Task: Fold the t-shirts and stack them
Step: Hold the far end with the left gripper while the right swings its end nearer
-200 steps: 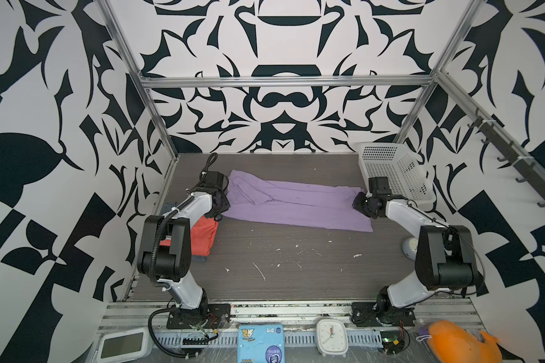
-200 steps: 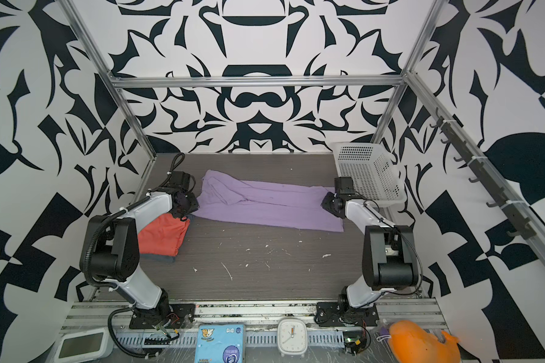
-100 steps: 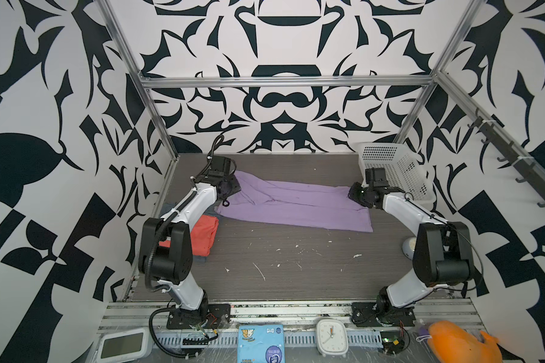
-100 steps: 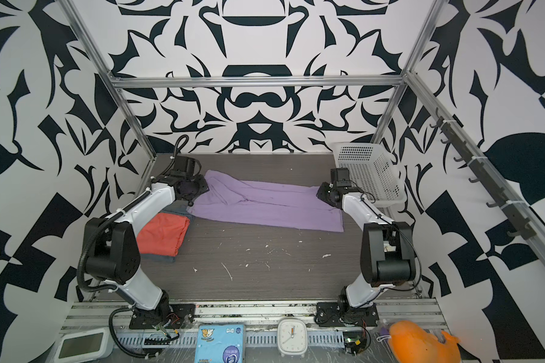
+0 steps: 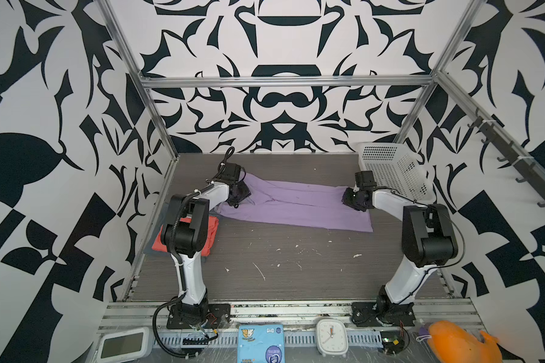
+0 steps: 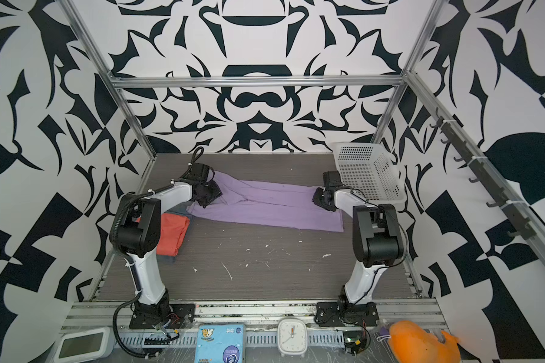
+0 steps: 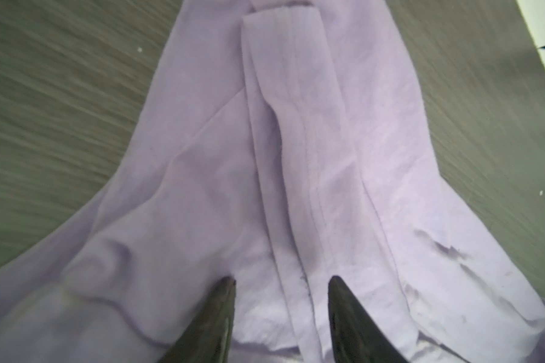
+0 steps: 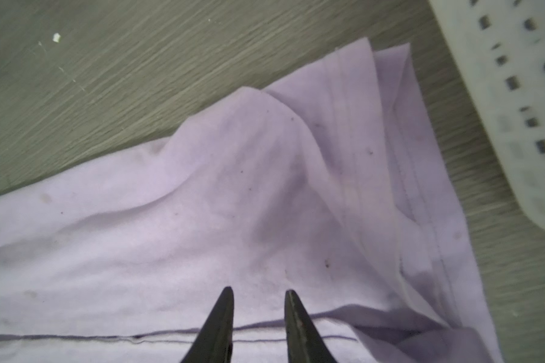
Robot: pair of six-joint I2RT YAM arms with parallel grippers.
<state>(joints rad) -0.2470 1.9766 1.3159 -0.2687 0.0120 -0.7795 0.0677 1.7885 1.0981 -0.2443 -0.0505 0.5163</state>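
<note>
Lavender t-shirt (image 5: pixel 296 207) lying lengthwise, left pincer (image 7: pixel 282 281) half open over it, right pincer (image 8: pixel 258 290) narrowly parted, neither gripping cloth

I see a grey wood-grain table (image 5: pixel 296 283), scuffed, with white flecks (image 5: pixel 260 272) near the middle. A purple shirt (image 5: pixel 299 206) lies stretched across the back. At the left edge a grey-blue shirt (image 6: pixel 166 258) lies flat, with a folded red shirt (image 6: pixel 172 232) on top. A white basket (image 5: pixel 394 169) sits in the back right corner.
</note>
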